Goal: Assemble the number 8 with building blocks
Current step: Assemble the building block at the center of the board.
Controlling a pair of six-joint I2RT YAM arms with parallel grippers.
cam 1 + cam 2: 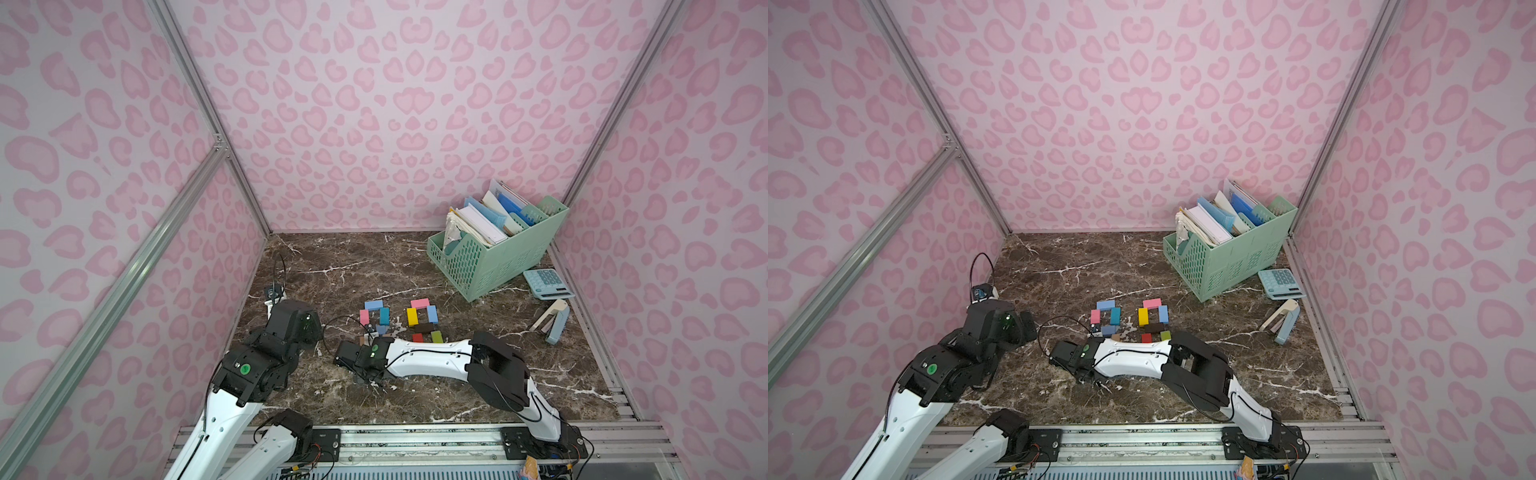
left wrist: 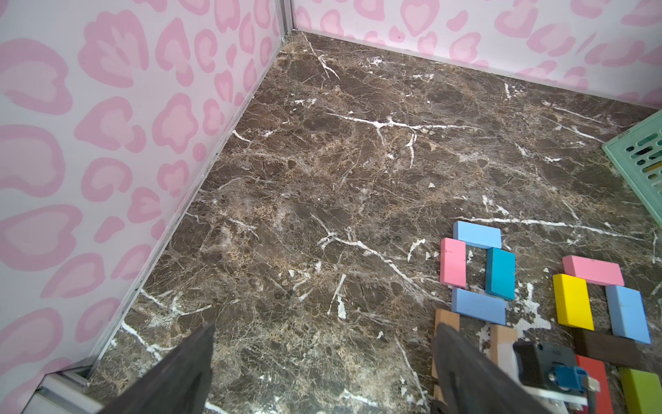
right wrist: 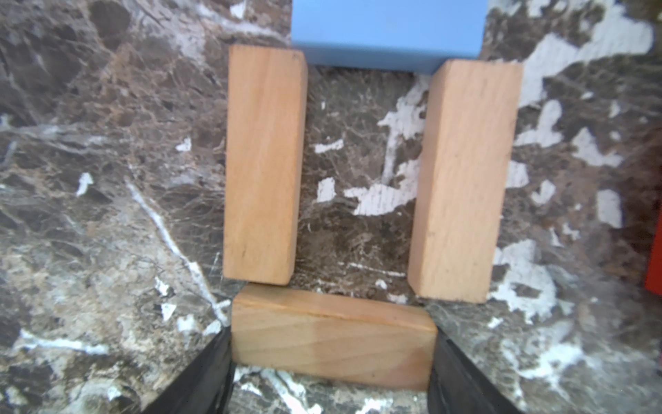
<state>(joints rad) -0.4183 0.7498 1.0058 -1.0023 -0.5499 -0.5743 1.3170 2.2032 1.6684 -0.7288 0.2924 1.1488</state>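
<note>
One tan grained block (image 3: 334,342) clamped endwise in right gripper (image 3: 332,336).

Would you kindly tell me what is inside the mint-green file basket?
The file basket holds white papers and blue folders, leaning; their lower parts are hidden behind its perforated wall.

Looks like a robot lab cell dressed as an office: walled by pink-patterned panels (image 1: 374,104) on aluminium struts (image 1: 199,95), floored with a marble-look worktop (image 1: 353,266), with arms (image 1: 428,357) bolted to a front rail (image 1: 415,440) and file basket (image 1: 498,257), calculator (image 1: 546,282) and stapler (image 1: 555,322) as props.
</note>
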